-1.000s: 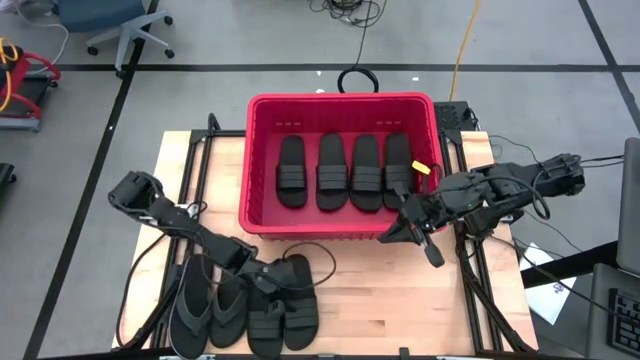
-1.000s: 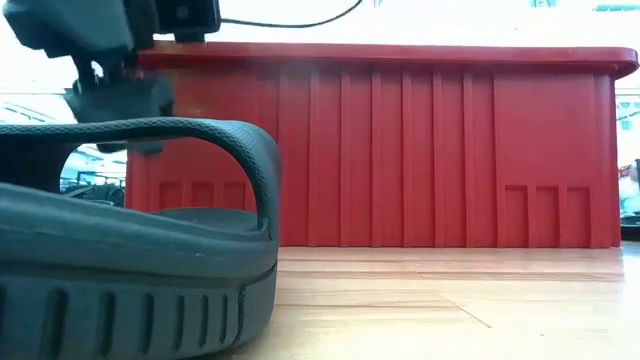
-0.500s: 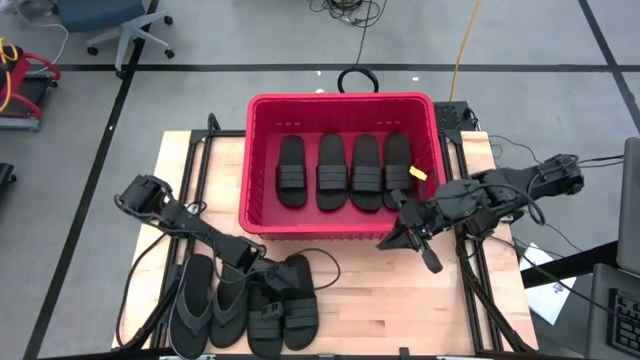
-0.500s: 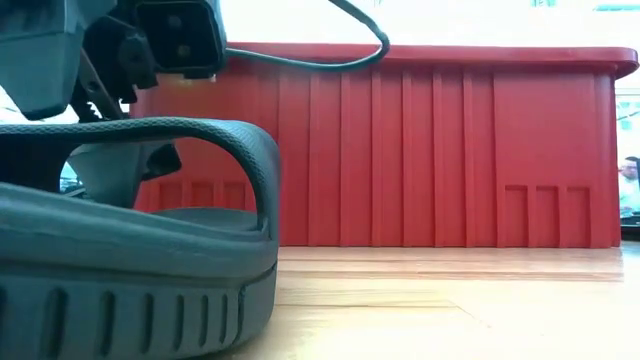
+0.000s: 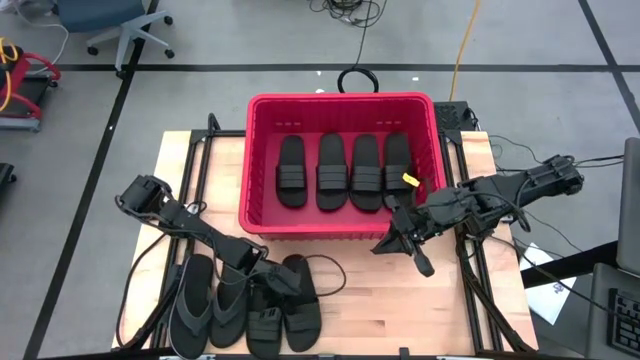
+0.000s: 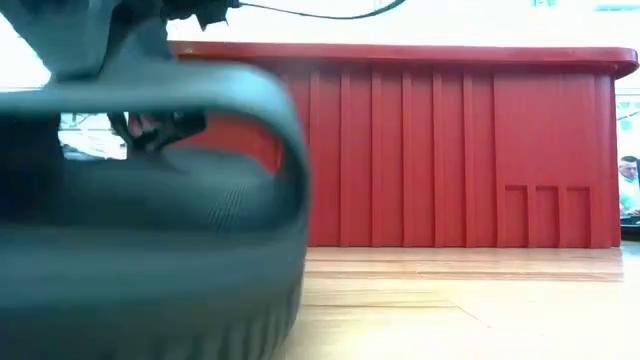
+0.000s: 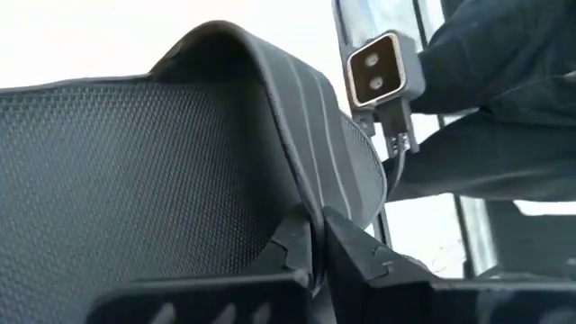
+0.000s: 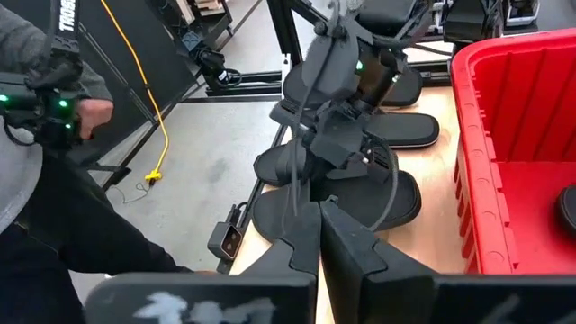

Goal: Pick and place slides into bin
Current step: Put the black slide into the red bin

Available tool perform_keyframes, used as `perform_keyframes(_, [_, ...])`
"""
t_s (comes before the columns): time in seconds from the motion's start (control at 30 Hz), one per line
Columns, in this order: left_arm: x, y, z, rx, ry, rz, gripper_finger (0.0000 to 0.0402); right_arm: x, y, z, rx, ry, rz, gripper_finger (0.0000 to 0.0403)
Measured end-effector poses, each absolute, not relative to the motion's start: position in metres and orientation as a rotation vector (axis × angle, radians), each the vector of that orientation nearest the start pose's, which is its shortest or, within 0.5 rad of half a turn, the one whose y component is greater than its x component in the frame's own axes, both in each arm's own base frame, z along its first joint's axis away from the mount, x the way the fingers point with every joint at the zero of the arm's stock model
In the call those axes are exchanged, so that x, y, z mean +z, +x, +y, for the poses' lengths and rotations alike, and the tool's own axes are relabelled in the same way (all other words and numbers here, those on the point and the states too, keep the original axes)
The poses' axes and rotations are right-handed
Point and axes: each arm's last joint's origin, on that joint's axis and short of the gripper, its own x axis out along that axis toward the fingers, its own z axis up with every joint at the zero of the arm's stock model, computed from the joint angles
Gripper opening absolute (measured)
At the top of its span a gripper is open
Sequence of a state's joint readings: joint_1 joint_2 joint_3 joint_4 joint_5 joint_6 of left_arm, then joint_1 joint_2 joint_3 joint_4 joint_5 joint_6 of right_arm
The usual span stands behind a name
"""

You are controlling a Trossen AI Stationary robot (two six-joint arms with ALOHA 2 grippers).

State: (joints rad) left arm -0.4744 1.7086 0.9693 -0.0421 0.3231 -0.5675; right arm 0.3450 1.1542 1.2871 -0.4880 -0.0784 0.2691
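High view: left pincer (image 5: pixel 268 292) clamps slide (image 5: pixel 300 300) strap.

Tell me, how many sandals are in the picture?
8. Four slides lie side by side in the red bin. Four more sit at the table's front left. None seems hidden.

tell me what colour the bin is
Red, the bin; it shows best in the high view.
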Motion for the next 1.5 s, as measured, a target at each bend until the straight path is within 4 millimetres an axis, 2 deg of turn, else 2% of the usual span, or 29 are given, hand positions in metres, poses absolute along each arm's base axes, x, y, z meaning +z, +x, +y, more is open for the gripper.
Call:
perform_keyframes(0.2, [0.224, 0.314, -0.172, -0.523, -0.332, 1.049, 0.0003, 0.4, 0.224, 0.083, 0.368, 0.209, 0.418, 0.0002])
perform_keyframes(0.4, [0.299, 0.318, -0.168, -0.514, -0.172, 1.085, 0.0003, 0.402, 0.224, 0.083, 0.379, 0.168, 0.396, 0.0004])
perform_keyframes(0.6, [0.374, 0.318, -0.138, -0.379, -0.039, 1.001, 0.0002, 0.407, 0.226, 0.084, 0.4, 0.116, 0.327, 0.0007])
perform_keyframes(0.73, [0.412, 0.322, -0.11, -0.308, -0.04, 0.878, 0.0002, 0.408, 0.226, 0.085, 0.416, 0.027, 0.293, 0.002])
perform_keyframes(0.8, [0.424, 0.323, -0.098, -0.286, -0.045, 0.831, 0.0002, 0.409, 0.226, 0.084, 0.404, -0.016, 0.271, 0.0036])
perform_keyframes(0.97, [0.429, 0.325, -0.085, -0.298, -0.05, 0.814, 0.0001, 0.412, 0.228, 0.082, 0.315, -0.125, 0.224, 0.0105])
perform_keyframes(1.1, [0.427, 0.329, -0.085, -0.335, -0.056, 0.812, 0.0001, 0.412, 0.229, 0.079, 0.248, -0.155, 0.22, 0.0172])
perform_keyframes(1.2, [0.426, 0.335, -0.086, -0.356, -0.063, 0.797, 0.0001, 0.412, 0.23, 0.076, 0.237, -0.169, 0.223, 0.0207])
perform_keyframes(1.33, [0.422, 0.35, -0.089, -0.384, -0.085, 0.745, 0.0001, 0.41, 0.233, 0.074, 0.206, -0.208, 0.232, 0.0225])
perform_keyframes(1.5, [0.407, 0.368, -0.087, -0.38, -0.09, 0.765, 0.0, 0.41, 0.234, 0.071, 0.237, -0.261, 0.224, 0.0228])
